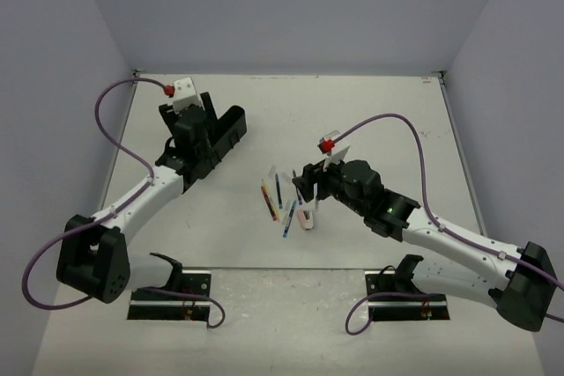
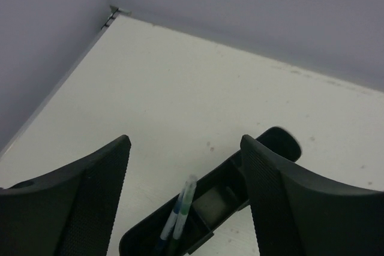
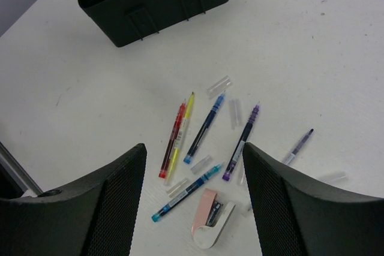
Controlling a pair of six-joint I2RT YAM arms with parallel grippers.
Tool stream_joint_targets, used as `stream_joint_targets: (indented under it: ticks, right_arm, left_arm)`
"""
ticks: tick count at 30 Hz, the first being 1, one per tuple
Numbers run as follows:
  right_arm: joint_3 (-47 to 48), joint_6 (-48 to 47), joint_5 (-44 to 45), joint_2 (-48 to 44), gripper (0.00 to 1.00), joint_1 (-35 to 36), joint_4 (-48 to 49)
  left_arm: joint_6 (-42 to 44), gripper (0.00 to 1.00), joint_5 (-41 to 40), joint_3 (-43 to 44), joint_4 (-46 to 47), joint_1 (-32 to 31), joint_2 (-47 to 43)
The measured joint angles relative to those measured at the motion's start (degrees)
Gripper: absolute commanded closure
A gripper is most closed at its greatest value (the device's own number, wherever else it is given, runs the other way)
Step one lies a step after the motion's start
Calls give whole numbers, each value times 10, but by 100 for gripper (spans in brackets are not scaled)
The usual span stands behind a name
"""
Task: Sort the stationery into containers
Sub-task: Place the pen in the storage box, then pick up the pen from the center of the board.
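Right wrist view: my right jaws stand apart with nothing between them, hanging above the loose stationery on the worktop (image 3: 312, 52). In the gap, centre to lower frame, lie the red pen (image 3: 173, 142) and yellow pen (image 3: 182, 136) side by side and touching. The dark blue pen (image 3: 204, 129) is just beside them and the purple pen (image 3: 241, 143) is nearer my right finger. A teal-tipped pen (image 3: 186, 193) sits lower, and the pinkish block (image 3: 211, 226) is at the bottom edge. A small pen (image 3: 298, 146) lies partly behind the right finger.

The four main pens run lower left to upper right, steeply, so their long axes cross my closing line. That suits a pinch across the barrel.

The black organiser tray (image 3: 156, 4) is at upper left, well apart from the pile.

Left wrist view: my left jaws are also apart and empty, above the tray's end compartment. Two pens stand tilted in it.

Top view: the pile is centre frame under my right arm and the left arm is far off, so the right looks better placed for the next pick.
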Motion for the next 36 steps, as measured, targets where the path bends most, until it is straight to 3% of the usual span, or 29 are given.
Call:
stream_joint_targets:
  ticks: [1,6,9,12,16,20,36]
  right_arm:
    - [1,1,0,7,33,-3,-2]
    - [25,23,11,66,33,-24,-34]
    - [37,44,20,86,33,-34,-61]
    - [57,67,29,106,34,-47,-88]
    - [106,116,39,156,38,-79,-147]
    - [137,157,43,214,48,-98,-188]
    - [247,201,23,411,66,-128,-312]
  left_arm:
    - [-11,2,8,20,-32,0,-16]
    - [-72,0,98,175,-220,-1,-109]
    - [-82,0,160,203,-289,-1,-188]
    - [-85,0,195,173,-367,-1,-278]
    - [-86,0,201,44,-407,-1,-394]
    - [-90,0,205,-62,-465,-1,-442]
    - [-91,0,225,-71,-469,-12,-461]
